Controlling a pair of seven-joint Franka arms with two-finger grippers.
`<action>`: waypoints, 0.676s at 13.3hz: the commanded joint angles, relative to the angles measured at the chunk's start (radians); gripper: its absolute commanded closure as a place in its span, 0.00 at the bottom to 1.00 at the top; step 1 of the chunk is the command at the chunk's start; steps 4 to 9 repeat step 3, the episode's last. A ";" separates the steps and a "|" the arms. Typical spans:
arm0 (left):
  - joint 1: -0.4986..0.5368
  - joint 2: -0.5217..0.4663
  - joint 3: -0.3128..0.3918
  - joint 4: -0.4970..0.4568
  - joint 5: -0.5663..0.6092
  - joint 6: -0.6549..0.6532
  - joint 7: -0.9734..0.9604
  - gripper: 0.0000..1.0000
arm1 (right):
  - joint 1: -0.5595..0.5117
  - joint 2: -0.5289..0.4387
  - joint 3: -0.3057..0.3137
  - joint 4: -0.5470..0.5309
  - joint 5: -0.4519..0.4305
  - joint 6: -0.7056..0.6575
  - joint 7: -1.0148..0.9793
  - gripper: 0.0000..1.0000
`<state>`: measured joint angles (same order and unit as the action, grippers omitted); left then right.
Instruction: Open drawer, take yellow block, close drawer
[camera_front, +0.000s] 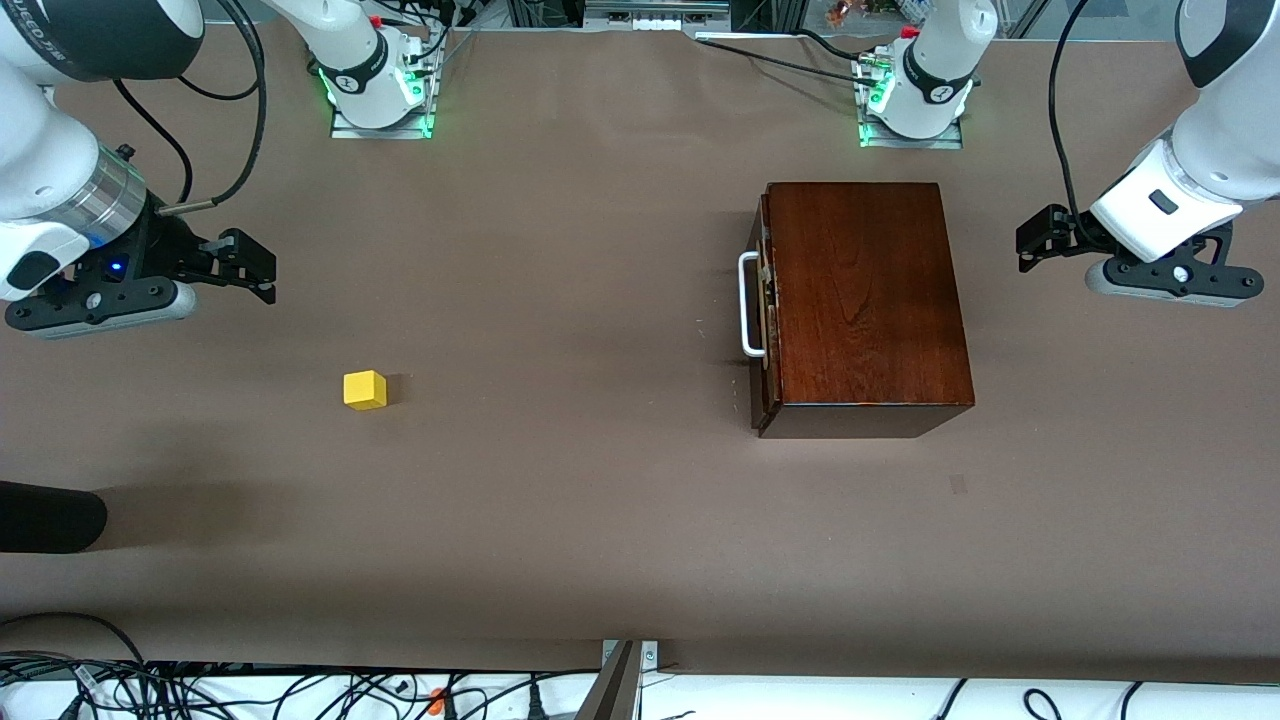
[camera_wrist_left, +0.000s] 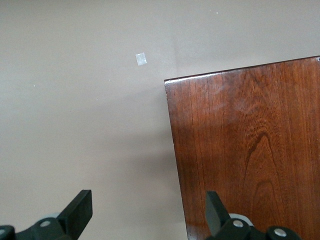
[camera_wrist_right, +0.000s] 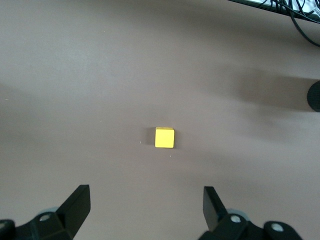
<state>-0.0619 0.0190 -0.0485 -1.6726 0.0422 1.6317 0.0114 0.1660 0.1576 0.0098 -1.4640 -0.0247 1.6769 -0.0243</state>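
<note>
The drawer (camera_front: 768, 300) is shut; the yellow block (camera_front: 365, 389) sits on the desk (camera_front: 600, 500) below your right gripper (camera_front: 245, 265). Both it and the left gripper (camera_front: 1040, 240) are wide open, empty; you risk mishooking the handle (camera_front: 748, 305).

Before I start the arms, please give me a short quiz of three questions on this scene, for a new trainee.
1. True or false: the yellow block lies inside the drawer.
2. Which is shut: (a) the drawer, (b) the left gripper, (c) the right gripper?
3. Toward which arm's end of the table does the wooden box stand?

Key
1. False: it sits on the bare table.
2. (a): both grippers are open and hold nothing.
3. The left arm's end.
</note>
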 joint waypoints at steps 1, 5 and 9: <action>-0.003 0.013 0.002 0.033 -0.022 -0.026 -0.005 0.00 | 0.001 0.005 -0.002 0.017 0.011 0.004 0.007 0.00; -0.003 0.013 0.002 0.034 -0.022 -0.029 -0.007 0.00 | 0.000 0.007 -0.002 0.017 0.012 0.014 0.003 0.00; -0.003 0.013 0.002 0.034 -0.022 -0.029 -0.007 0.00 | 0.000 0.007 -0.002 0.017 0.012 0.014 0.003 0.00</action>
